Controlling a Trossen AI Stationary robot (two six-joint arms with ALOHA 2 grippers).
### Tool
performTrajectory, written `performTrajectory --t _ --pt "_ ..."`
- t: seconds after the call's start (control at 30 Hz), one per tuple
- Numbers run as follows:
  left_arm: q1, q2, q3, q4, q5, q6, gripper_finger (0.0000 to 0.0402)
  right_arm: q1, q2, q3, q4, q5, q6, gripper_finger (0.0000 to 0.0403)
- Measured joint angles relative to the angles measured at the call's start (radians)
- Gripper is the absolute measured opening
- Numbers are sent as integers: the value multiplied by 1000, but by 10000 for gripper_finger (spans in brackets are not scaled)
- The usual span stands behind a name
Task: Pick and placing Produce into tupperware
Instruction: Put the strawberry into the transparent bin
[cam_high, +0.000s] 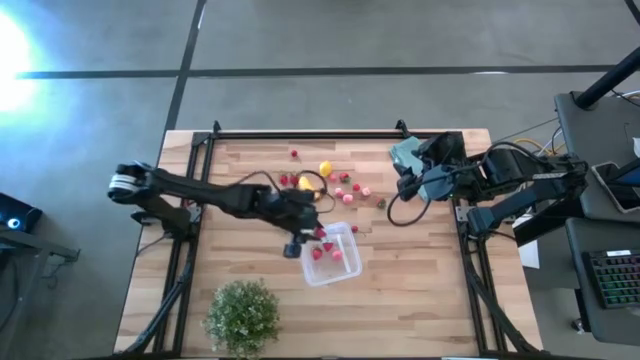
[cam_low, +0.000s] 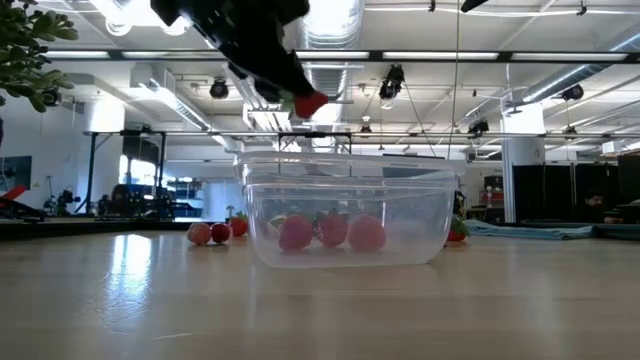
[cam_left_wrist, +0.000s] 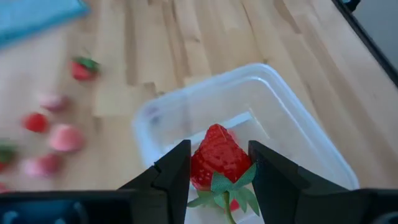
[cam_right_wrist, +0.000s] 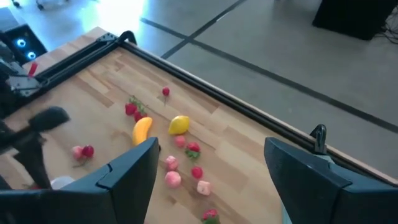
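Clearly the carry step is nearly over and the drop is next. Starting at the left of the table, the left arm reaches in from its edge, and the left gripper (cam_high: 303, 243) hangs over the far-left rim of the tupperware (cam_high: 345, 272), its fingers clamped on a red strawberry (cam_left_wrist: 216, 155) with a green leaf cap. A few pink and red pieces (cam_low: 330, 232) already lie on the box floor. From the wrist view the berry seems to sit above the box's rim rather than its middle, though the angle makes that hard to judge; a small shift inward before letting go would be the safer call. Further right, loose produce lies scattered behind the box: a banana (cam_right_wrist: 142, 130), a lemon (cam_right_wrist: 179, 125) and small berries. At the far right, the right gripper (cam_high: 408, 188) waits with fingers apart near the teal cloth (cam_high: 405, 153).
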Motion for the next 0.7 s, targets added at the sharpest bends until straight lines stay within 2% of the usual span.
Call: performTrajectory --t 0.2,0.37,0.47,0.7 --pt "-15 107 2 88 81 -182 128 0 0 0 -16 -40 -32 279" --pt "-13 161 74 79 84 -323 133 0 0 0 -17 -57 -69 276" --pt "-13 176 125 43 84 -374 155 0 0 0 -17 -62 -80 278" --pt "-13 174 189 -174 83 -395 225 0 -9 0 -19 -113 -109 275"
